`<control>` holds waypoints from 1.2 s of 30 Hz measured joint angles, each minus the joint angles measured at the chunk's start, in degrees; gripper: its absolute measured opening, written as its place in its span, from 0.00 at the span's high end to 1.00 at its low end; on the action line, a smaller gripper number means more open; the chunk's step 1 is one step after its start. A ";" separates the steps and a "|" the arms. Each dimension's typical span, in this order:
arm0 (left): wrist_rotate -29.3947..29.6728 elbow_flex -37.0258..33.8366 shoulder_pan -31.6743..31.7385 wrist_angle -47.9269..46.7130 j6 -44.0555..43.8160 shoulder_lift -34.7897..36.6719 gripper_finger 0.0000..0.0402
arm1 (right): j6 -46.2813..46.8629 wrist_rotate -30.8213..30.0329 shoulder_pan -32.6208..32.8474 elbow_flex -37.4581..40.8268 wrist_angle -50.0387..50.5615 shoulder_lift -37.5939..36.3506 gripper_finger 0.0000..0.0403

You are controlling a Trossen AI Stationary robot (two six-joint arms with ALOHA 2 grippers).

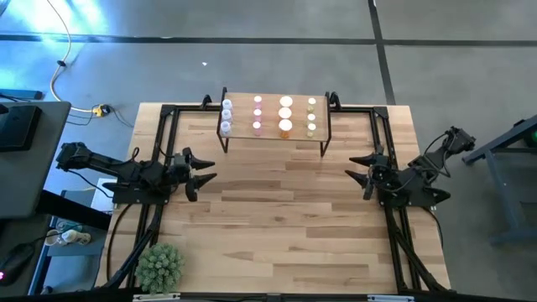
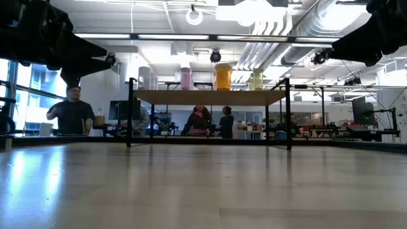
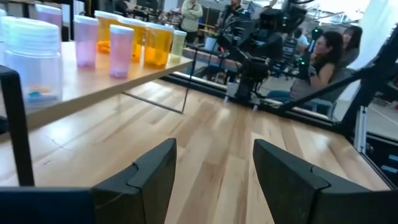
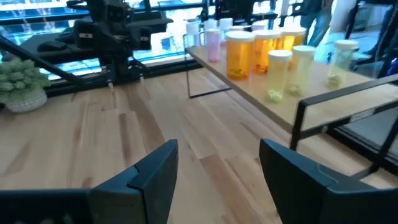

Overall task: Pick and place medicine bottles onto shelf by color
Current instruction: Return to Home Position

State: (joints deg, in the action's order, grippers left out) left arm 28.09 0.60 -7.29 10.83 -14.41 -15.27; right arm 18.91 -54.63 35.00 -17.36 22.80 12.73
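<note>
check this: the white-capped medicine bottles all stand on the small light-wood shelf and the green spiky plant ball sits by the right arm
Wrong side: the high view shows the green spiky plant ball by the left arm. The white-capped medicine bottles do all stand on the small light-wood shelf.

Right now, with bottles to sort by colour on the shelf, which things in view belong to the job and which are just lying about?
Job: bottles, all standing on the shelf; left gripper and right gripper, both open and empty.
Lying about: plant ball, at a table corner on the left arm's side; people in the room behind.
</note>
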 joint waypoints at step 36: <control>-4.93 0.07 0.02 -3.06 0.04 -0.11 0.50 | -0.31 5.43 -0.24 10.79 -1.81 -11.69 0.46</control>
State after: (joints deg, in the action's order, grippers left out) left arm 23.16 0.67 -7.27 7.77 -14.37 -15.38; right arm 18.60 -49.20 34.76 -6.57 20.99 1.04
